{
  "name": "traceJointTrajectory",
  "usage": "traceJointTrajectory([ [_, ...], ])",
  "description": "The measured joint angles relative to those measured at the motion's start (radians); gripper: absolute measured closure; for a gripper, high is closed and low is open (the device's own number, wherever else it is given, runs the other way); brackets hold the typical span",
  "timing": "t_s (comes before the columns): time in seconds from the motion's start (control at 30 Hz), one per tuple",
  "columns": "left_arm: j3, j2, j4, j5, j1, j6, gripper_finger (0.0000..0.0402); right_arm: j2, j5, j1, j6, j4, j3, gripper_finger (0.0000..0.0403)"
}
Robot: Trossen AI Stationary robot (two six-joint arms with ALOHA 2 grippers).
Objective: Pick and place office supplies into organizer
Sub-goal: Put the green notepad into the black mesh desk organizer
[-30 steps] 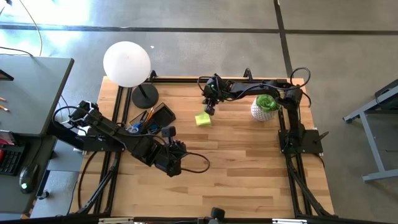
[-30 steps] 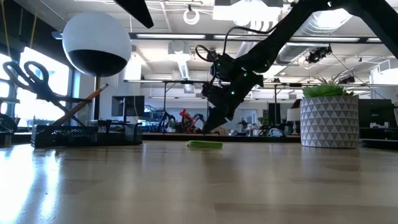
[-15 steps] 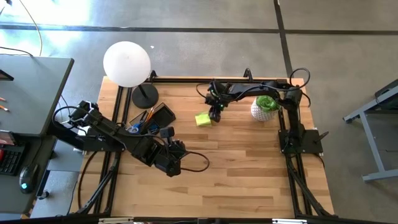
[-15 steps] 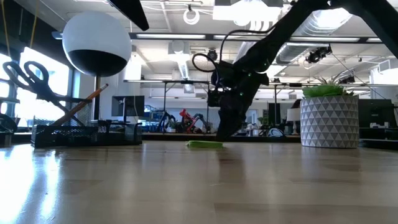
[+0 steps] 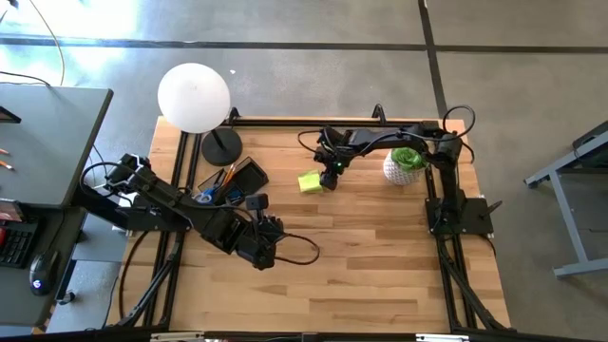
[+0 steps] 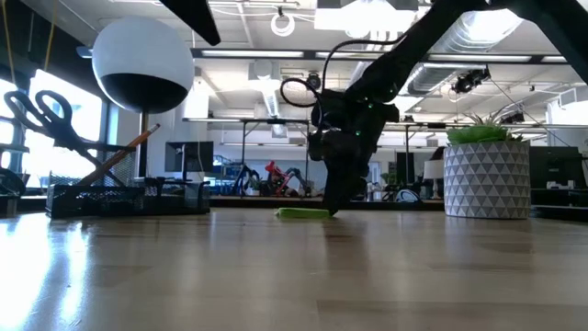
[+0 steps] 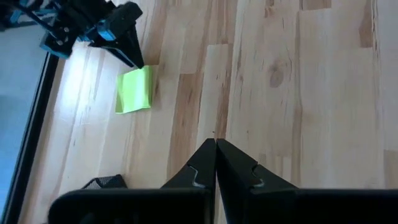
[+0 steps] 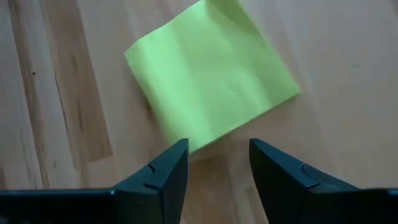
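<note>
A yellow-green sticky-note pad (image 5: 310,181) lies flat on the wooden table, also seen in the low view as the pad (image 6: 303,213) and in the right wrist view as the pad (image 8: 211,81). My right gripper (image 8: 214,155) stands open just off the pad's right side, pointing steeply down; one corner of the pad reaches toward the gap between its fingers. It also shows as the right gripper (image 5: 329,178) from above. The black organizer (image 5: 228,180) sits at the far left with scissors (image 6: 41,115) and pencils standing in it. My left gripper (image 7: 216,146) waits shut above the table's near left.
A white globe lamp (image 5: 194,97) on a round black base (image 5: 220,147) stands behind the organizer. A potted green plant (image 5: 407,163) in a white pot stands to the right of my right gripper. Bare wood lies across the table's near half.
My right gripper has gone a little toward the near edge and down, coming to the pad's right side, and has tipped to point more steeply down at the table. The pad has stayed where it was.
</note>
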Motion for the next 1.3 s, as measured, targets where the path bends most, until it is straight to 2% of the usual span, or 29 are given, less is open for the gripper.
traceJointTrajectory([
  [0.27,0.000,0.000,0.002,-0.001,0.000,0.051,0.0399,0.002,0.040,0.062,0.080,0.039,-0.002,0.0259],
  [0.43,0.000,0.000,0.004,-0.001,0.000,0.077,0.0399,0.001,0.123,0.079,0.102,0.042,-0.001,0.0284],
  [0.57,0.000,0.000,0.005,-0.001,0.000,0.085,0.0399,0.001,0.140,0.078,0.098,0.051,-0.002,0.0322],
  [0.73,0.000,0.000,0.005,-0.001,0.000,0.085,0.0399,0.003,0.163,0.083,0.044,0.081,-0.004,0.0392],
  [0.8,0.000,0.000,0.005,-0.001,0.000,0.085,0.0399,0.005,0.162,0.087,0.016,0.098,-0.004,0.0395],
  [0.93,0.000,0.000,0.005,-0.001,0.000,0.085,0.0399,0.010,0.086,0.093,-0.032,0.135,-0.006,0.0396],
  [1.1,0.000,0.000,-0.011,-0.001,0.000,0.085,0.0399,0.011,-0.151,0.126,-0.109,0.182,-0.007,0.0397],
  [1.2,0.000,0.000,-0.019,-0.001,0.000,0.087,0.0399,0.010,-0.172,0.145,-0.124,0.186,-0.007,0.0400],
  [1.3,0.000,0.000,-0.019,-0.001,0.000,0.129,0.0399,0.001,-0.139,0.150,-0.158,0.176,-0.006,0.0400],
])
